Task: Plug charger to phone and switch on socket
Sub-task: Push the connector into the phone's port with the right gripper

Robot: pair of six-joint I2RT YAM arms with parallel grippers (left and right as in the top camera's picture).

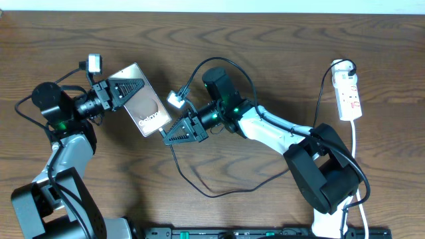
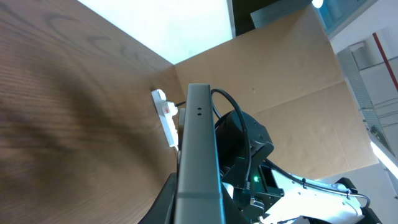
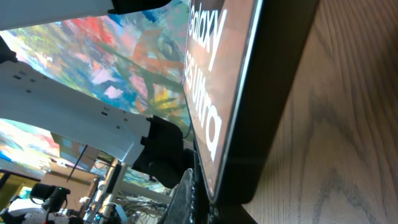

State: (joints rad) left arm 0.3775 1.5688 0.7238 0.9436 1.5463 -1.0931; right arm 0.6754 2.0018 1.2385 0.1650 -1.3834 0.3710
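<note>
Black charger (image 1: 212, 194) lies below the phone (image 1: 149, 116). My left gripper (image 1: 133, 87) pinches the phone. My right gripper (image 1: 167, 136) sits beside it, and it is shut. A misaligned push could twist the phone loose.

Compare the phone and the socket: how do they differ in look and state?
The phone is a broad glossy slab; the socket is a narrow white strip. The left gripper holds the phone; the socket lies untouched on the table. Both are rectangular.
</note>
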